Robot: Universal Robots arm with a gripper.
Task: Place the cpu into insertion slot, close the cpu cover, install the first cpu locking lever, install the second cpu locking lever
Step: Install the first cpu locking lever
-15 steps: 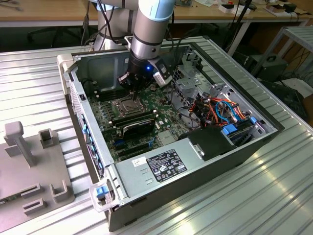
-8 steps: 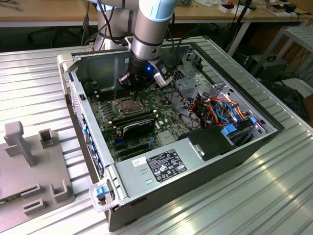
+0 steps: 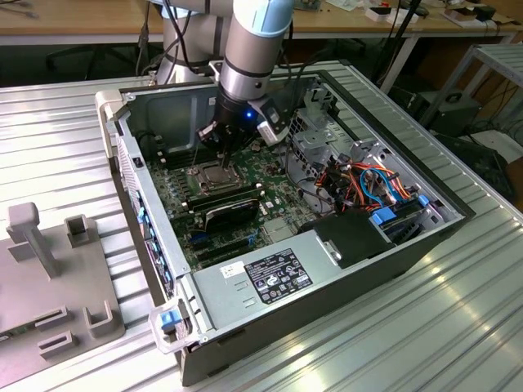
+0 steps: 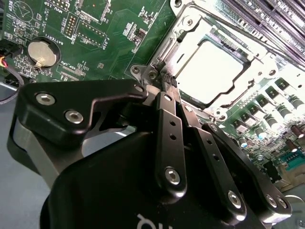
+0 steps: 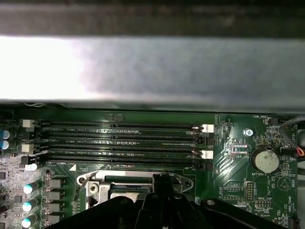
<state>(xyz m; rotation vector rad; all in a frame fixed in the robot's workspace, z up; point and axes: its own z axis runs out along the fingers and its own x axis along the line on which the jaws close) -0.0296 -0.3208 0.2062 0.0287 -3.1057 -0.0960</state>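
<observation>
Nearest in the exterior view, the ribbed metal table (image 3: 392, 327) carries the open computer case (image 3: 176, 273), with the power supply (image 3: 270, 273) along its near wall. Beyond that, on the green board, the cpu (image 3: 214, 175) lies flat in the insertion slot (image 3: 198, 184). In the second wrist view its bright metal top (image 4: 214, 71) shows through the window of the cpu cover (image 4: 190, 32), which seems to be lowered over it.

I judge the cpu to be light, stiff and smooth-topped, so it would slip easily. Its underside and the socket contacts are likely fragile. It is best held by its edges, but those are now framed in, leaving only the top face bare. The cover is thin sheet metal, probably springy, and should be pressed rather than pinched.

The pincer (image 3: 217, 151) stands at twelve o'clock of the cpu in the exterior view, low over the socket's corner. In the second wrist view the pincer (image 4: 164, 82) is clenched, tips drawn together. I cannot tell whether a locking lever sits between them.

Farthest back, the arm (image 3: 253, 41) comes down steeply from twelve o'clock, its wrist leaning slightly toward seven o'clock.
</observation>
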